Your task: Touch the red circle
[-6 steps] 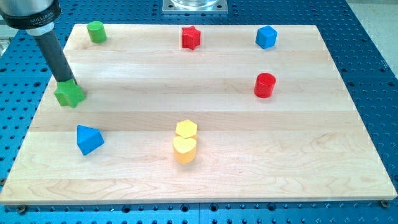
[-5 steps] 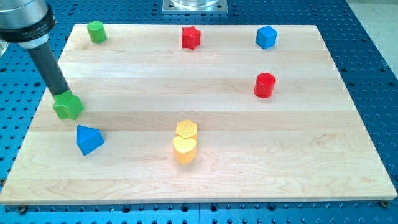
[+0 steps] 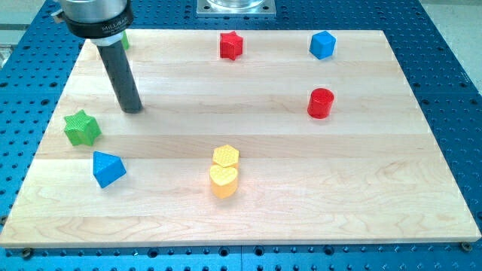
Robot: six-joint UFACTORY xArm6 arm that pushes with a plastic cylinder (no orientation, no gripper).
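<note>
Red circle sits on the view's right half of the table, approx mid-height, upright, w/ bare wood all round it. Nothing touching it. Nearest neighbour is the blue cube-ish block, above it near the table's top edge, well apart. Red star is further to the view's left along that same top edge, also well apart from the circle.

Down & left of the circle, near the table's centre-bottom, two yellow blocks touch each other: a yellow hexagon and, right below it, a yellow heart.

My tip is far over on the view's left half, resting on the wood, well apart from the red circle, w/ about half of the table's width between them. No claw on this arm, just the dark rod, so nothing opens or closes and nothing is held. Tip stands to the upper right of the green star, near but not touching. Below that star is the blue triangular block, close to it, a small gap between. A green block peeks out behind the rod's upper part at the top-left corner; shape hidden, can't tell.
</note>
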